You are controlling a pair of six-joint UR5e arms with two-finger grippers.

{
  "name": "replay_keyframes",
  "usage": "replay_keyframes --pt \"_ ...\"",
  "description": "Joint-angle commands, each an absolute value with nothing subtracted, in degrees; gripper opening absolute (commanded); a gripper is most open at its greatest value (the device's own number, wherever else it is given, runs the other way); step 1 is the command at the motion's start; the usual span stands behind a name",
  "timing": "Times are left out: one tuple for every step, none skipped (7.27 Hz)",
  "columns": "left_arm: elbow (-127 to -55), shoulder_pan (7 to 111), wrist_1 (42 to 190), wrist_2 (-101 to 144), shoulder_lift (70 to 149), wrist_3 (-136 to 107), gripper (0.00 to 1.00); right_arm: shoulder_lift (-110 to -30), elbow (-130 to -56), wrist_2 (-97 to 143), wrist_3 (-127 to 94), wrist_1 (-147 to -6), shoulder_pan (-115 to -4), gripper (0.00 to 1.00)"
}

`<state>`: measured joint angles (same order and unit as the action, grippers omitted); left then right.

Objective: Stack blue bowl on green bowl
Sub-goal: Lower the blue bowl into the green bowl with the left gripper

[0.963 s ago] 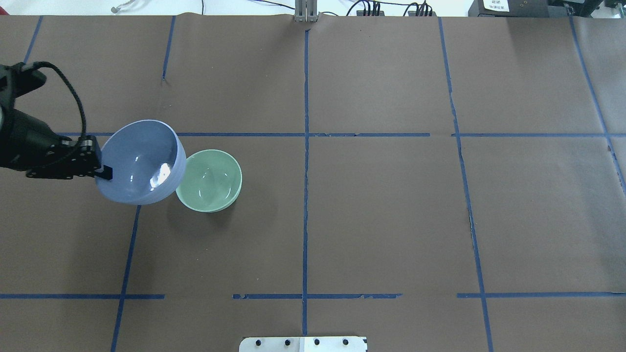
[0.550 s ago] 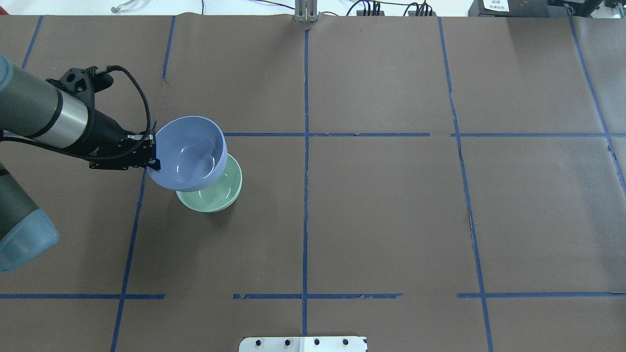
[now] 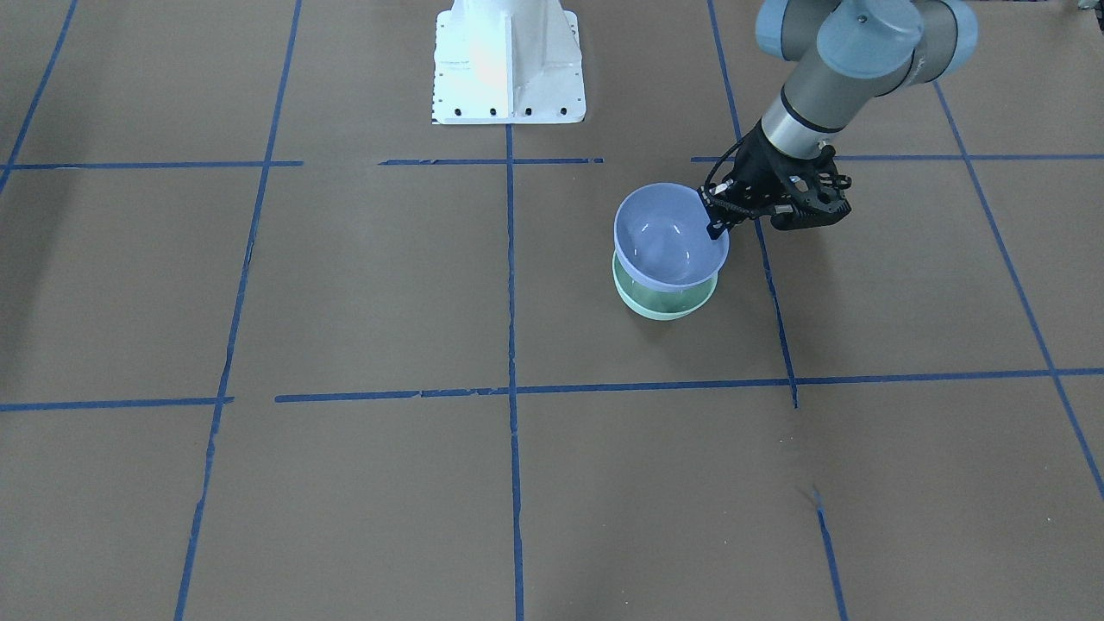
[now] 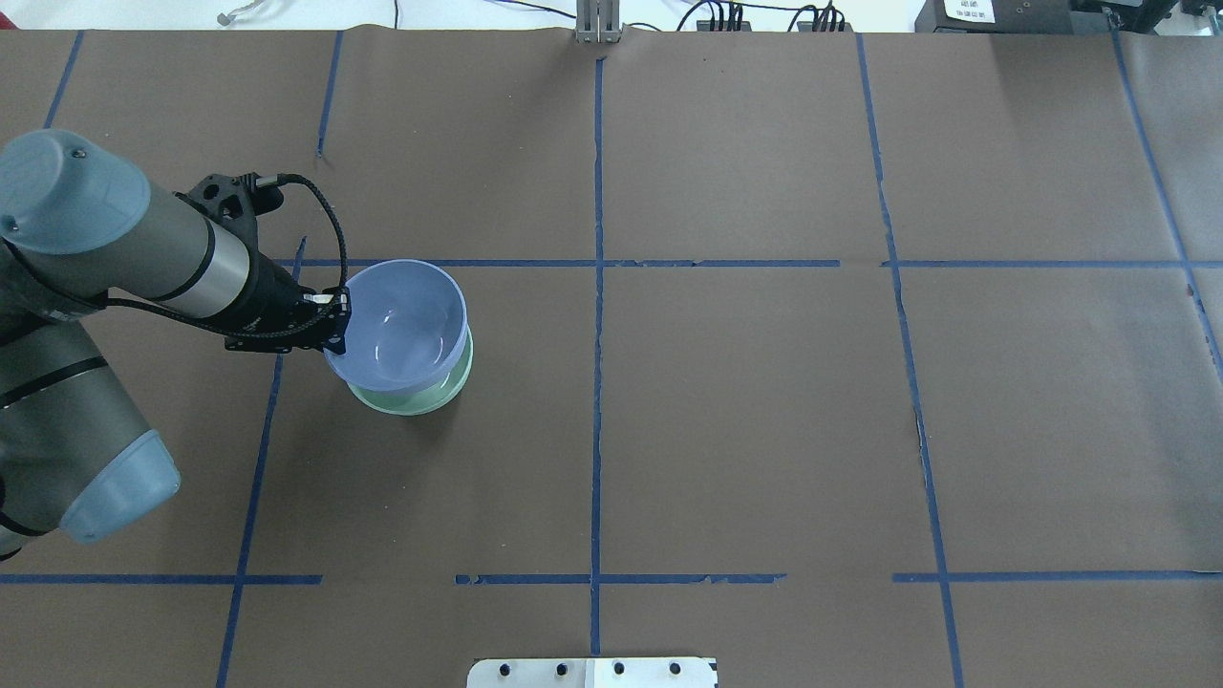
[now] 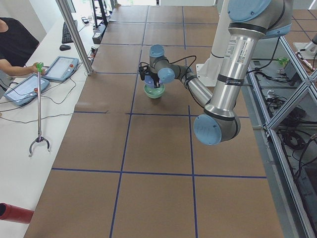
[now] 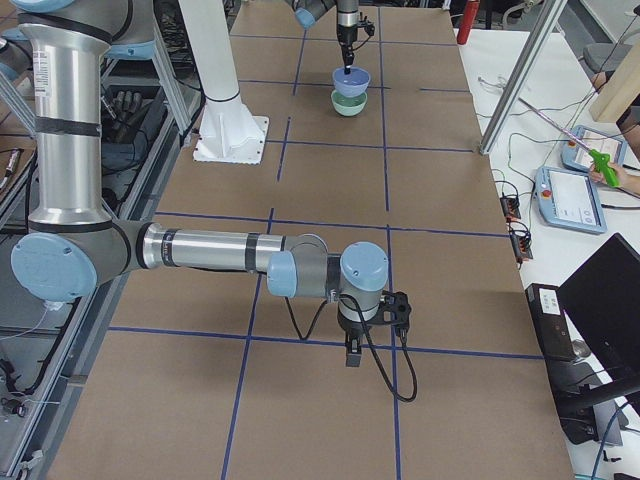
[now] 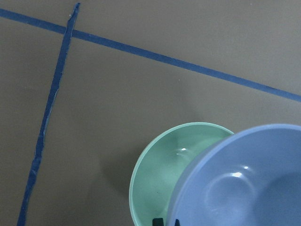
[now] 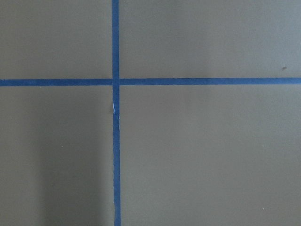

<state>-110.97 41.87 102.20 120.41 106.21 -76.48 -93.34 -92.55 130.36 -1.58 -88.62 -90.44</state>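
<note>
The blue bowl (image 4: 401,320) hangs just above the green bowl (image 4: 413,401) and covers most of it. My left gripper (image 4: 336,330) is shut on the blue bowl's rim on the side towards the arm. In the front view the blue bowl (image 3: 668,233) overlaps the green bowl (image 3: 664,306), with my left gripper (image 3: 716,226) at its rim. The left wrist view shows the blue bowl (image 7: 244,183) over the green bowl (image 7: 162,176). My right gripper (image 6: 353,355) hangs over bare table far from the bowls, and I cannot tell whether it is open or shut.
The table is covered in brown paper with blue tape lines (image 4: 597,287). The robot's white base plate (image 3: 509,60) is at the table's near edge. Operators' tablets (image 5: 59,68) lie on a side bench beyond the table.
My left arm has carried the blue bowl rightwards from beside the green bowl to over it, and lower.
</note>
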Motion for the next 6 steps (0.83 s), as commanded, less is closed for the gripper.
replay_keyframes --pt "-109.87 41.48 102.22 120.23 106.35 -76.2 0.0 -93.34 -92.55 130.34 -1.58 -88.68 -90.44 1.0" --pt "-109.08 41.48 102.22 120.23 106.52 -76.11 0.0 -93.34 -92.55 130.43 -1.58 -88.59 -90.44 1.0" --pt "-108.72 41.48 102.22 120.23 106.52 -75.94 0.0 -93.34 -92.55 130.34 -1.58 -88.59 -90.44 1.0" --pt "-108.72 41.48 102.3 120.32 106.44 -75.85 0.0 -93.34 -92.55 130.43 -1.58 -88.68 -90.44 1.0" --pt "-108.63 41.48 102.3 120.24 106.35 -75.76 0.0 -93.34 -92.55 130.43 -1.58 -88.59 -90.44 1.0" --pt "-108.28 41.48 102.39 120.32 106.43 -75.59 0.57 -93.34 -92.55 130.43 -1.58 -88.68 -90.44 1.0"
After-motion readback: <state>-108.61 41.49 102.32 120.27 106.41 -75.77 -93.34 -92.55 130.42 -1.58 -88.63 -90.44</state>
